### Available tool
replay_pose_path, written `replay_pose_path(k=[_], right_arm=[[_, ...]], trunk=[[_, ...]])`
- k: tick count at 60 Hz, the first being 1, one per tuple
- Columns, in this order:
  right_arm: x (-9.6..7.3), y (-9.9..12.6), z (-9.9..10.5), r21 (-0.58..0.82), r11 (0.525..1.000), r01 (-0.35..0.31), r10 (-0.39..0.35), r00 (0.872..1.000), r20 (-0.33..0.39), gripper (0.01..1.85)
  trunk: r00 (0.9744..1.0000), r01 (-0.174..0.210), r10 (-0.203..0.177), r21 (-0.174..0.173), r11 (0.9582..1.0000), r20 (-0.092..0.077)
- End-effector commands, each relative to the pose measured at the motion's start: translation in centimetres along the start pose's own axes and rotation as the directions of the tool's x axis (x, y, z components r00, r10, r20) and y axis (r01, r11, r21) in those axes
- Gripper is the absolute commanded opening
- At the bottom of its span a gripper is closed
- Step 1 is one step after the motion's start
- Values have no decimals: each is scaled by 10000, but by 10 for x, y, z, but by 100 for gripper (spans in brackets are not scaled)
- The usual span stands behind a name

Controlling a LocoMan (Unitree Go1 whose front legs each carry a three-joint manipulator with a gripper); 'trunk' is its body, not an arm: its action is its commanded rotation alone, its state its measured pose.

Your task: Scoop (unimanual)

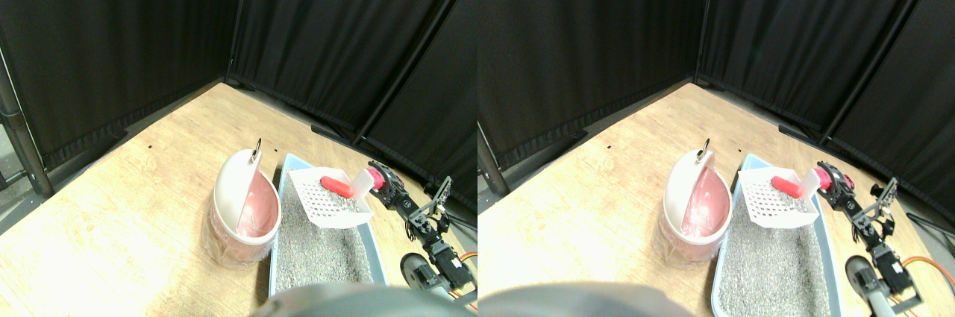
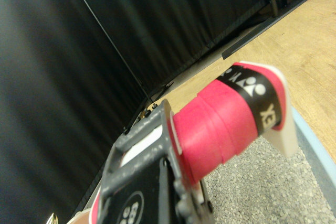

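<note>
A white slotted scoop (image 1: 328,201) hangs tilted above the far end of the light blue litter tray (image 1: 287,164). A small red piece (image 1: 336,186) lies in the scoop. My right gripper (image 1: 382,180) is shut on the scoop's red-wrapped handle (image 2: 226,129), reaching in from the lower right. In the wrist view the handle runs out past the dark jaw frame to the white scoop neck (image 2: 281,124), with grey litter (image 2: 262,187) beneath it. Grey litter (image 1: 321,250) fills the tray.
A pink and white bin (image 1: 242,209) with a swing lid stands on the wooden floor (image 1: 149,205), touching the tray's left side. Black curtains (image 1: 149,33) close off the back and both sides. A dark metal post (image 1: 22,138) stands at the far left.
</note>
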Motion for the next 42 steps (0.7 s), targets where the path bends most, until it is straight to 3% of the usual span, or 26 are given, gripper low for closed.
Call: replay_pose_path(k=[1,36,42], right_arm=[[4,9,10,-126,9992,-379,383,9987,326,5],[26,28,15,-2053,9708,-1244,1095,9906,-824,5],[28,32,15,-2328,9655,-1170,941,9898,-1072,5]], trunk=[[9997,-225,226,143,9996,-78],[9994,-306,307,70,9995,-152],[9994,-319,320,58,9995,-159]])
